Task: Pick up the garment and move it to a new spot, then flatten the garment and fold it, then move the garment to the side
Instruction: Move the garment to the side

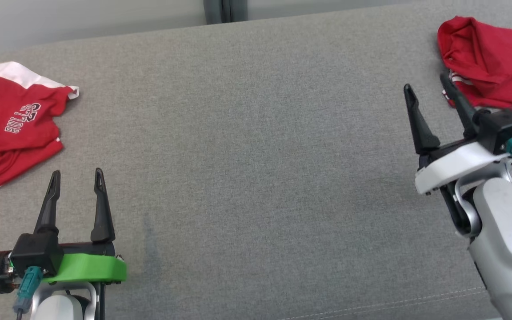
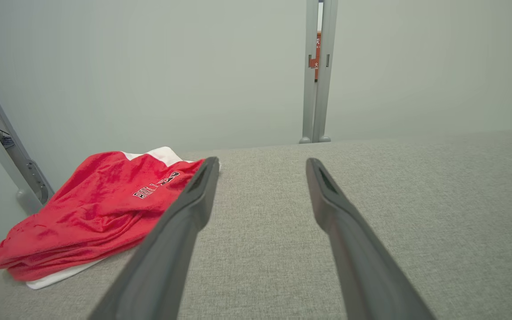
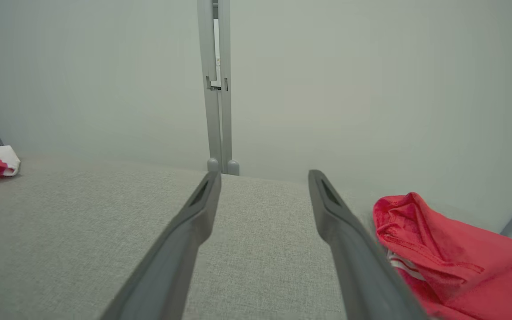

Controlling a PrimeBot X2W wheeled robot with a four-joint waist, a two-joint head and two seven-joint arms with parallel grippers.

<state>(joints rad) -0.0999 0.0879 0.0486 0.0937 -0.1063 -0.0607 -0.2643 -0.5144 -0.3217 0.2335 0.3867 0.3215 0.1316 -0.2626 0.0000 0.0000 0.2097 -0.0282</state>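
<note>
Nothing looks done yet: the crumpled red garment [image 1: 496,62] lies at the table's [image 1: 256,155] far right corner, the right claw [image 1: 426,82] spread empty by that corner, the left claw [image 1: 77,172] likewise spread over the table's near left.

Right gripper [image 1: 426,82], jaws apart, near red garment [image 1: 496,58]

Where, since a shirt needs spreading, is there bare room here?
The wide middle of the grey surface, between left gripper and right gripper, is bare. Crowded: the left edge, with the folded red garment; the far right corner, with the crumpled red garment.
</note>
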